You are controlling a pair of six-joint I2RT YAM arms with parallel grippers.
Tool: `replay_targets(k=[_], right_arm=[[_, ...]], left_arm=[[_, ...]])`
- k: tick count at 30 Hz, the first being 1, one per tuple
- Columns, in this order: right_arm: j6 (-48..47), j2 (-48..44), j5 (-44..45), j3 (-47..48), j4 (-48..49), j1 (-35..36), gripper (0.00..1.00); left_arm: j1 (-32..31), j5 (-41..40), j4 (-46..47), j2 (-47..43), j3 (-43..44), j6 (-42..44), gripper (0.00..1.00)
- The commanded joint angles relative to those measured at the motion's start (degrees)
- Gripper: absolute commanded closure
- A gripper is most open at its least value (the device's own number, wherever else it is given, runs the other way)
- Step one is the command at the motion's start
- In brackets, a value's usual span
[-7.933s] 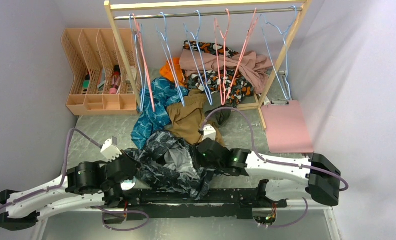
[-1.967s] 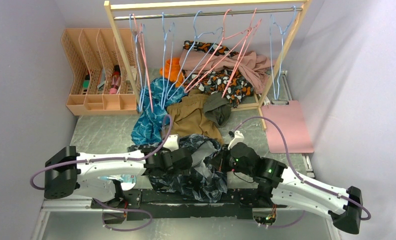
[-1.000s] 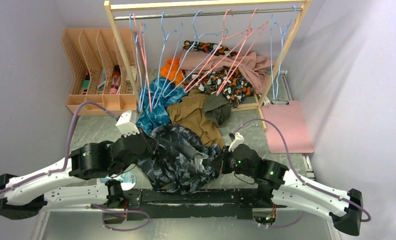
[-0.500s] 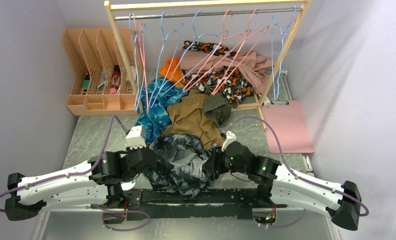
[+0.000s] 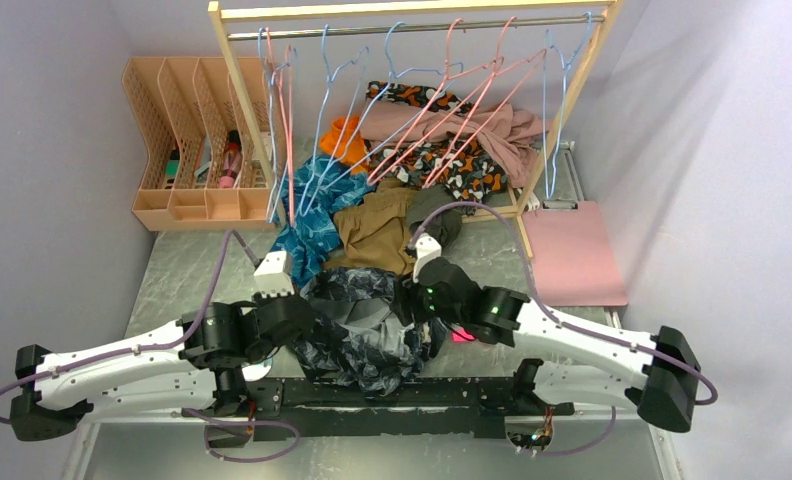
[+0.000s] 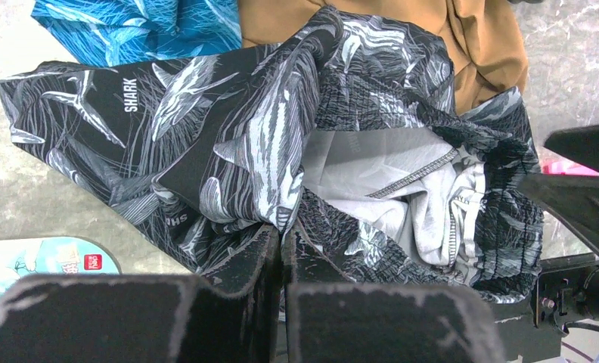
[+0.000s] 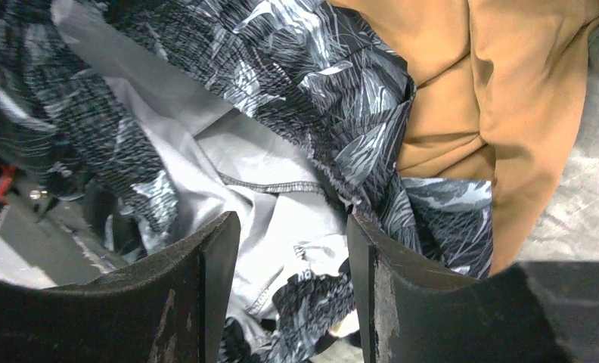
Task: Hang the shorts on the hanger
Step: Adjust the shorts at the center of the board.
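The left pincer [image 6: 281,242] is clamped shut on a fold at the left edge of the shorts [image 5: 357,335]. They lie heaped on the table [image 5: 187,275] at its near edge, between the two arms. Their waistband opening, pale lining showing, faces right toward the right pincer [image 7: 290,227], which hangs spread wide just above that lining and holds nothing. The right arm is nearer the waistband. The light-blue hanger [image 5: 324,110] hangs on the rail [image 5: 392,28], well beyond the heap, past the brown garment [image 5: 377,235].
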Motion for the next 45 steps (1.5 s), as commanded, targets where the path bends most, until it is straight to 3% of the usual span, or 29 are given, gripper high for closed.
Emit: replay_targets(k=[1, 16, 29, 32, 39, 42, 45], right_arm=[[-7.55, 4.53, 1.42, 2.0, 4.8, 0.17, 0.42], [-14.86, 14.03, 5.91, 3.13, 14.2, 2.4, 0.38], [-15.64, 21.64, 10.73, 4.02, 19.82, 2.44, 0.43], [-16.03, 23.34, 10.79, 4.91, 20.1, 2.45, 0.5], [-16.61, 23.9, 11.53, 7.29, 17.8, 2.51, 0.79], [-17.06, 21.72, 11.86, 8.23, 14.83, 2.47, 1.0], [-16.47, 16.78, 11.65, 9.17, 10.63, 2.63, 1.0]], left_arm=[[0.2, 0.7, 3.22, -0.38, 2.72, 3.88, 0.93], [0.2, 2.66, 5.23, 0.4, 5.89, 8.65, 0.93], [0.2, 3.97, 5.19, -0.83, 5.83, 9.14, 0.93], [0.2, 4.4, 5.11, -0.94, 5.88, 9.46, 0.93], [0.2, 4.72, 4.58, -1.49, 6.61, 9.85, 0.93], [0.2, 4.81, 4.52, -1.75, 7.65, 10.54, 0.93], [0.2, 5.3, 4.5, -1.72, 9.94, 11.85, 0.93]])
